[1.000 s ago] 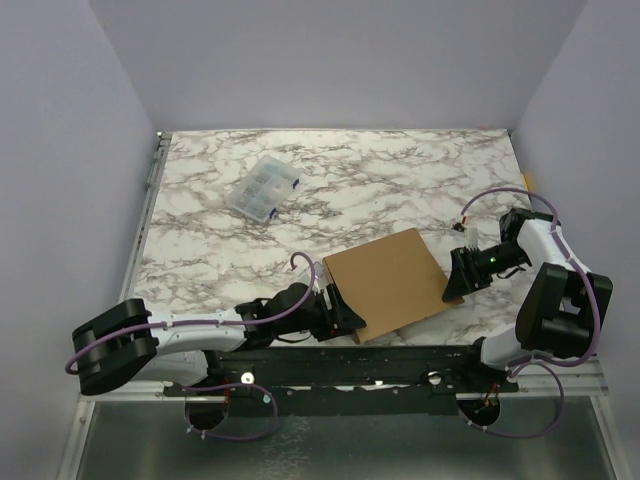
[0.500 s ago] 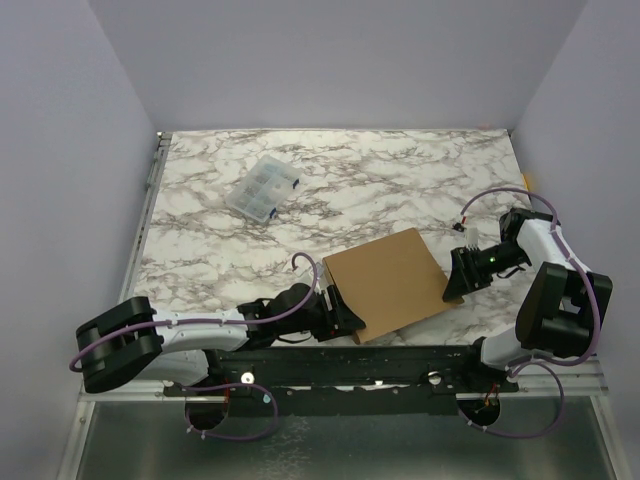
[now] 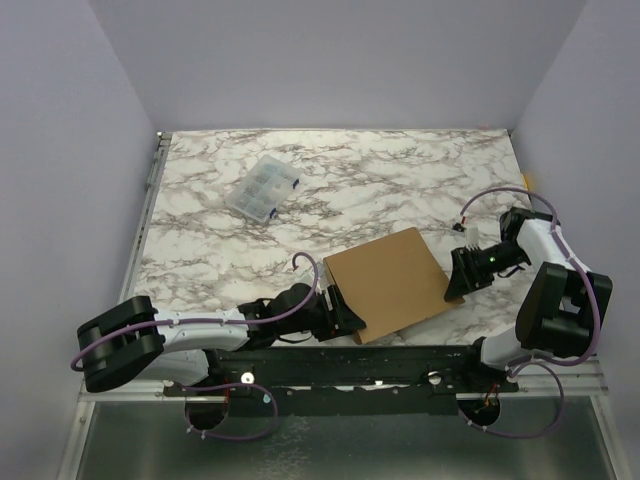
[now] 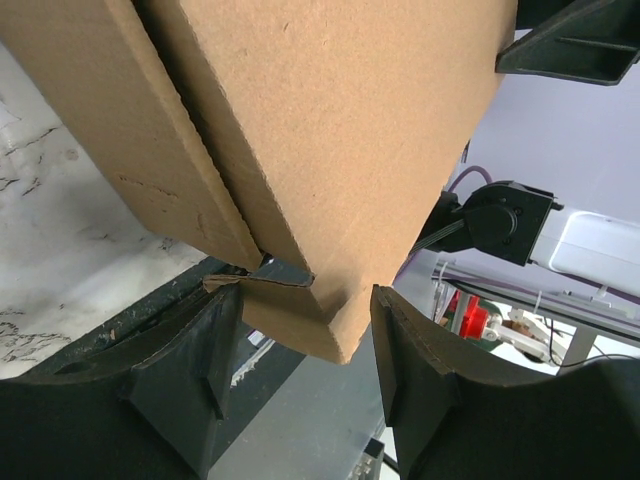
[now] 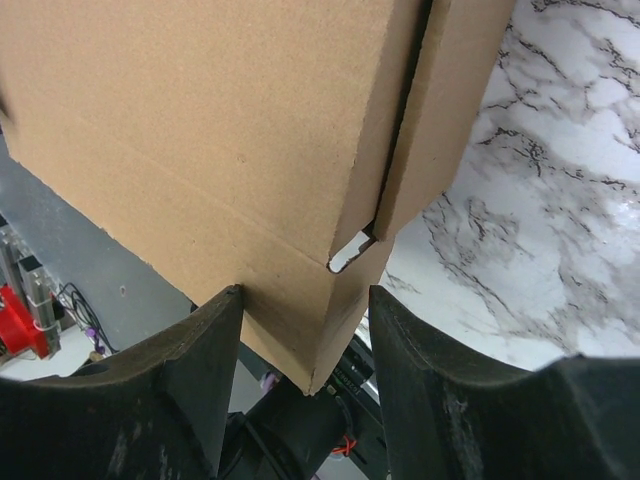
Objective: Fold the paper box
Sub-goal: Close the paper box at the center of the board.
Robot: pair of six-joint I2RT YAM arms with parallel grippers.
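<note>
The paper box sits toward 5 o'clock on the table. The left gripper pinches its 8 o'clock corner, and the right gripper pinches its 3 o'clock corner.

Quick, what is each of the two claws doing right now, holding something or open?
Left gripper: closed on one corner of the paper box.
Right gripper: closed on another corner of the same box.
</note>
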